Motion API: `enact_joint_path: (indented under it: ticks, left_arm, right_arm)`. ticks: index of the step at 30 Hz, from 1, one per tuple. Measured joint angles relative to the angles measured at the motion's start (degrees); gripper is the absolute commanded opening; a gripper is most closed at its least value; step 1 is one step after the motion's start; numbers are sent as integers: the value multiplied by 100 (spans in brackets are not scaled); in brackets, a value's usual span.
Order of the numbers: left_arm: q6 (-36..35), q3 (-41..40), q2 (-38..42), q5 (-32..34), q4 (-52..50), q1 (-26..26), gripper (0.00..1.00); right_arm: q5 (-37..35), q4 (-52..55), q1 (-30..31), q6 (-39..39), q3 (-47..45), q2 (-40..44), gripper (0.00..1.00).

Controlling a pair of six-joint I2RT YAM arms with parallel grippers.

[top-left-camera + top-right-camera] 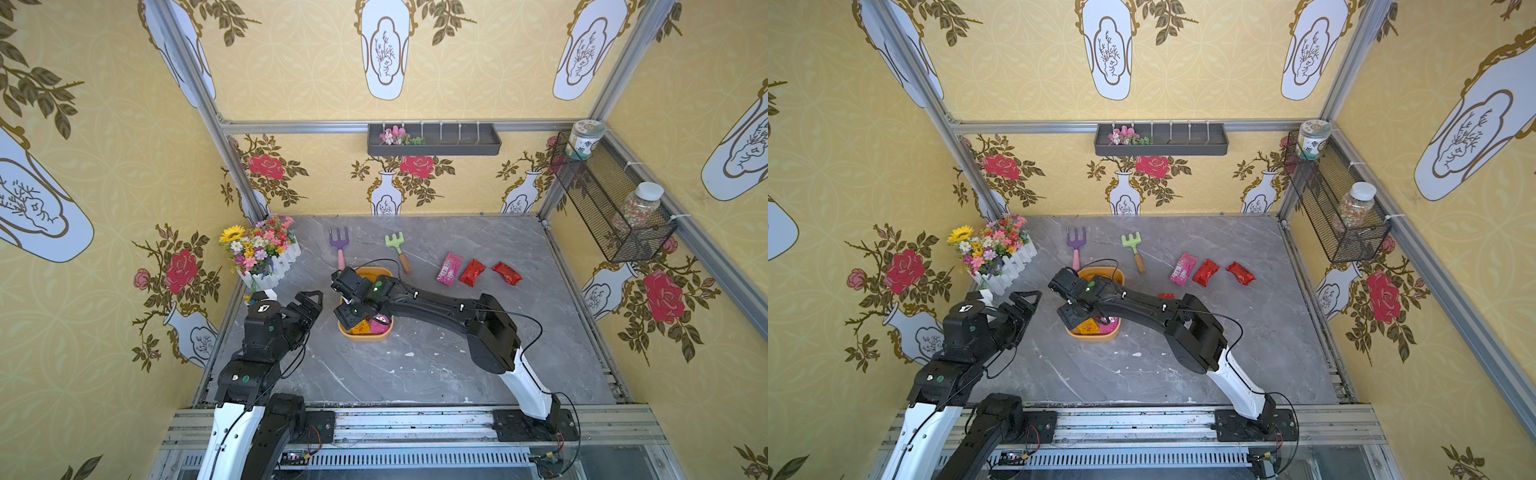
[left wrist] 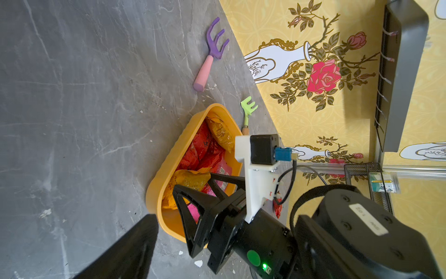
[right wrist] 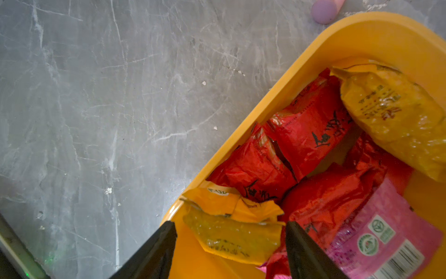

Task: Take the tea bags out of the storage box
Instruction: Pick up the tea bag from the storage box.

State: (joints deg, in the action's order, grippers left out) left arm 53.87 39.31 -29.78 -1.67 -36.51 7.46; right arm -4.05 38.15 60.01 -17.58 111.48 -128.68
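1. Yellow-orange plastic makes up the storage box [image 1: 365, 337], which is set near the middle of the grey marble table [image 1: 415, 365], just in front of the purple rake [image 1: 338, 245] and the green rake [image 1: 397, 249].
2. Most of the tea bags [image 3: 301, 135] are seen lying inside the box. Several red ones are crowded together, and a golden-orange sachet [image 3: 391, 116] is at the far end. A second golden-orange sachet [image 3: 231, 239] is at the near end, with a pink labelled sachet [image 3: 386, 232] beside it.
3. Four more are laid on the table, to the right of the box: a pink sachet [image 1: 449, 269] and three red sachets [image 1: 472, 272] [image 1: 507, 273], one partly hidden by the right arm.
4. The right gripper [image 3: 230, 225] is seen low over the near end of the box. Its jaws are spread, with one finger at either side of the second golden-orange sachet. Whether the sachet is pressed cannot be told.
5. The left gripper [image 1: 313, 305] is held above bare table just left of the box. Its jaws are spread wide and nothing is seen between them.
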Motion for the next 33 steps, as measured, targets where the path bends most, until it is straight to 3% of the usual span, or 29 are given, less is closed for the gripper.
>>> enact_joint_path:
  ticks: [4,15,24,33]
  left_arm:
    - [-13,0,-15,-2,-17,0,94]
    - [-31,-7,-20,-68,-17,0,94]
    - [-28,-92,173,-68,-55,0,95]
    - [-26,-85,101,-70,-87,0,95]
  right_arm:
    - [-79,4,17,-20,-2,-59,69]
    - [-179,-39,59,-57,-22,-120,69]
    - [-227,-92,74,-168,-46,-197,61]
    - [-212,-208,72,-315,-315,262,57]
